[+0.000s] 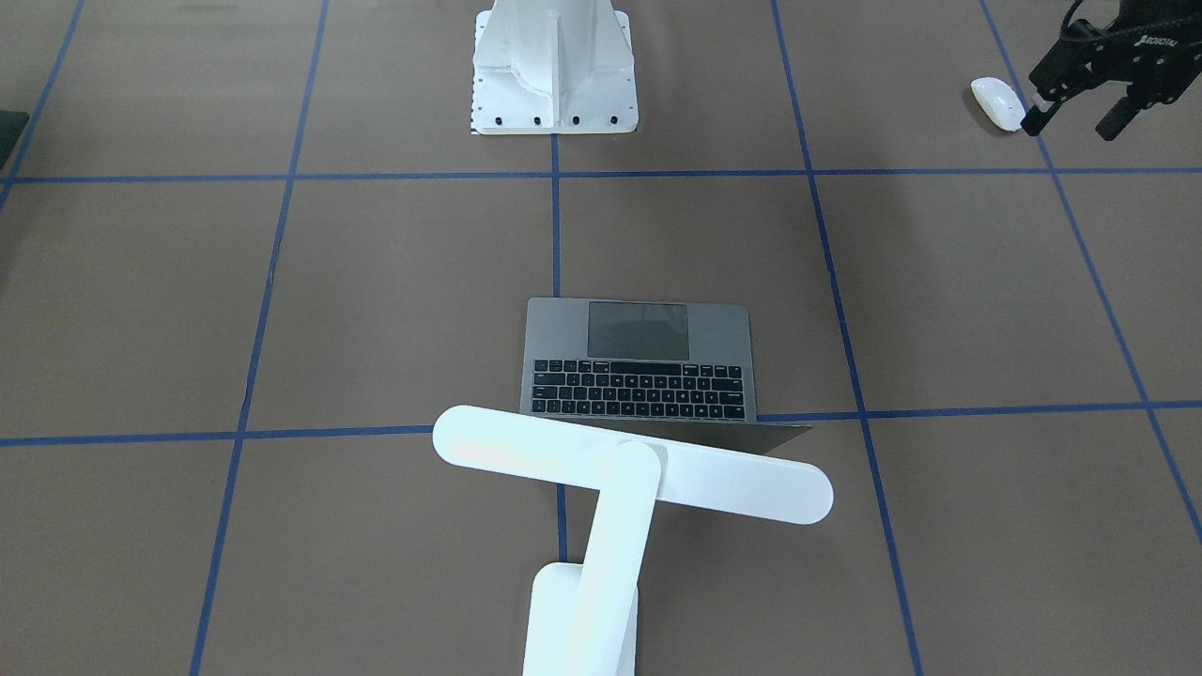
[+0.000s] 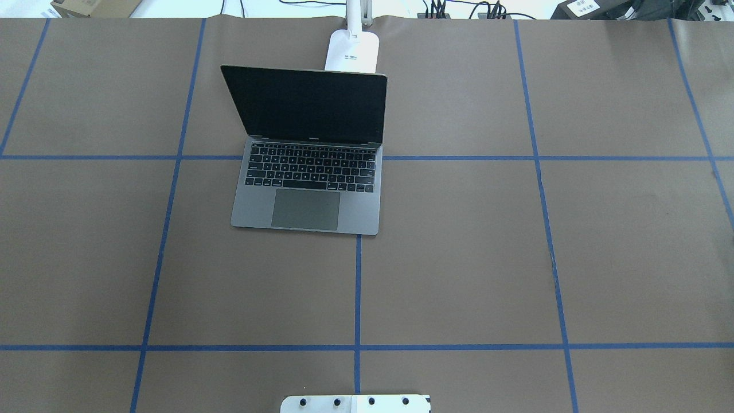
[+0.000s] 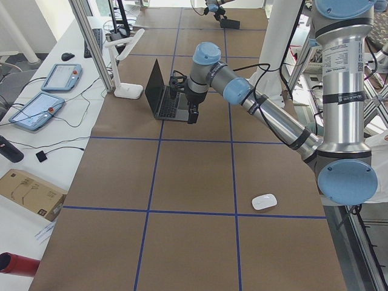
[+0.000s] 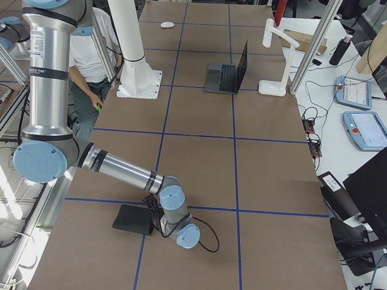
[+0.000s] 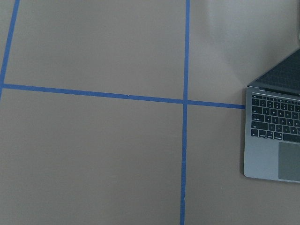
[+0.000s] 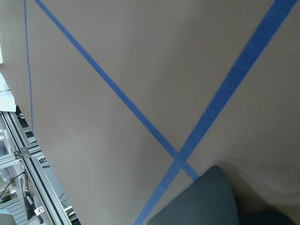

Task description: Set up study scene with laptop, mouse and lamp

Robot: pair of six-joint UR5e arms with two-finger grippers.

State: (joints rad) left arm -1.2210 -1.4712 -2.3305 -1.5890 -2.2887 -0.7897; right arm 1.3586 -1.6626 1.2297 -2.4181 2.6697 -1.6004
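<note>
One item sits out of place — the mouse lies well apart from the laptop, on the robot's side of the surface, and if you bring the left tool, spread and empty, down off-centre, that low glossy shell may squirt away.

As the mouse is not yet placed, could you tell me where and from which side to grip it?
Pinch the mouse across its narrow width, at mid-length, coming straight down from above. It lies flat and low on the table, so its long sides are likely the only graspable faces. The open left gripper is nearer.
</note>
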